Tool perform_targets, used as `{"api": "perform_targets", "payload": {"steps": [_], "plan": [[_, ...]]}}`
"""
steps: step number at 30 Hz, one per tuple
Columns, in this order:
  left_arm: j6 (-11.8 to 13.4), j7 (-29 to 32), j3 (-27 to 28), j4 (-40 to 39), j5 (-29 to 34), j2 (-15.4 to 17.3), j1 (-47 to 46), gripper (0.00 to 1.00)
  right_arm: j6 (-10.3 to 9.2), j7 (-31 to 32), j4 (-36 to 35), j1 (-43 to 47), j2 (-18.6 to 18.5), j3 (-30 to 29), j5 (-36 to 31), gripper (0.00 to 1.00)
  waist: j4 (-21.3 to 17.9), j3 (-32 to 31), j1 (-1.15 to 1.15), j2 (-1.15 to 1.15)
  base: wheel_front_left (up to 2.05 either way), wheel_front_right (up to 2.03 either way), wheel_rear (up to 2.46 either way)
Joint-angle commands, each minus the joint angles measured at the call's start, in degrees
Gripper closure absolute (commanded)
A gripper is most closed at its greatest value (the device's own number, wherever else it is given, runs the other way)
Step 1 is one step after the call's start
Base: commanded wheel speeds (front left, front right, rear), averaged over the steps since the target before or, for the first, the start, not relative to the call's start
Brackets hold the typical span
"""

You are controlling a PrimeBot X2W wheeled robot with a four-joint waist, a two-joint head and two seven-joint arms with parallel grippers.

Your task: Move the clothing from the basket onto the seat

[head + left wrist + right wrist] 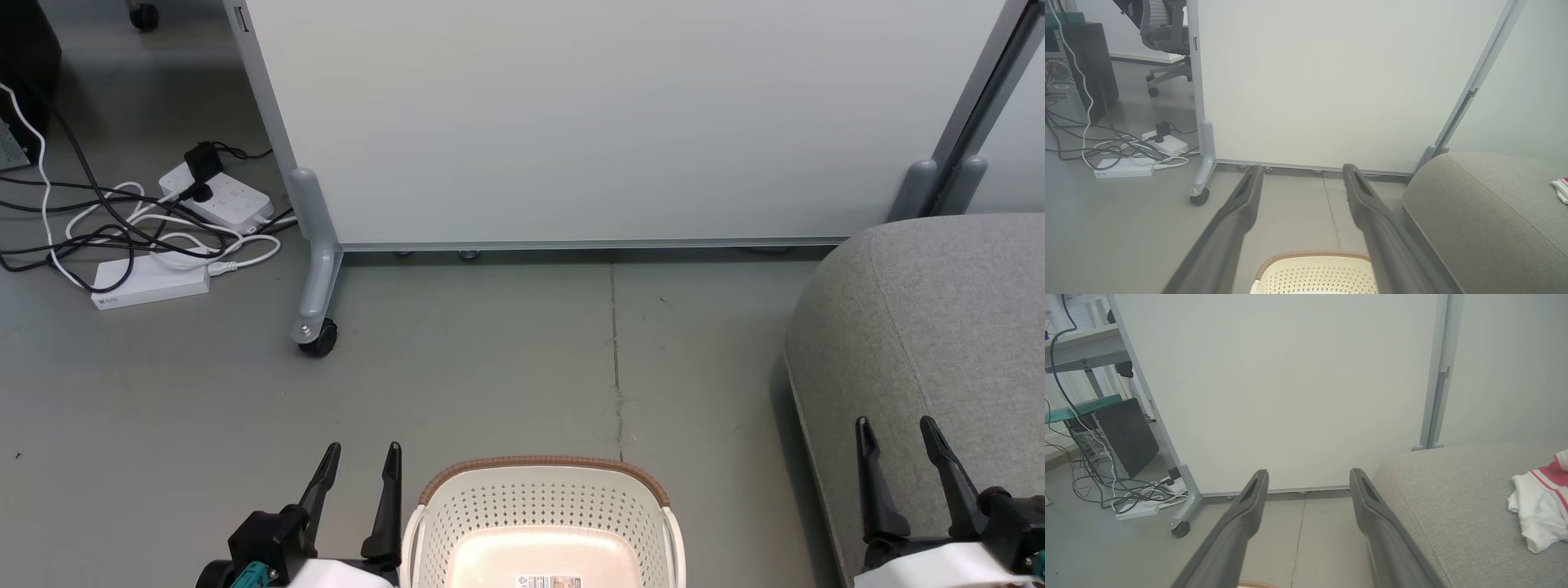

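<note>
Basket (pixel 543 500) at six o'clock looks bare — left gripper (pixel 363 453), right gripper (pixel 894 426) both released; check its hidden near half.

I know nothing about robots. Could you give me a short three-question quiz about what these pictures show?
1. What is stuck to the bottom of the basket?
2. The white and red clothing lies: A) in the basket; B) on the seat; C) on a hook.
3. True or false: the left gripper and the right gripper are both shut on cloth.

Key: 1. A printed label. 2. B. 3. False: both are open and hold nothing.
</note>
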Motion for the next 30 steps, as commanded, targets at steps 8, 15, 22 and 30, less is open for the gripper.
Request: {"api": "perform_targets", "payload": {"steps": [8,15,22,30], "plan": [[-0.66,-0.06,0.54,0.01,-0.58,0.22,-0.36,0.00,0.01,-0.29,-0.10,0.22,-0.28,-0.16,-0.30,0.00,-0.04,-0.02,0.00,0.00,0.00,0.00,0.00],[-1.28,-0.06,0.59,0.37,-1.35,0.22,-0.48,0.00,0.01,-0.29,-0.15,0.15,-0.28,0.03,-0.09,0.00,0.06,0.07,0.00,0.00,0.00,0.00,0.00],[-1.72,-0.06,0.59,0.60,-1.75,0.22,-0.54,0.00,0.01,-0.29,-0.20,0.21,-0.29,0.76,-0.57,0.00,0.13,0.15,0.00,0.00,0.00,0.00,0.00],[-1.56,0.06,-0.01,2.74,-1.74,-0.09,1.50,1.00,0.00,0.29,2.21,1.10,0.81,0.68,-0.33,1.00,0.13,0.16,0.00,0.00,0.00,0.00,0.00]]}}
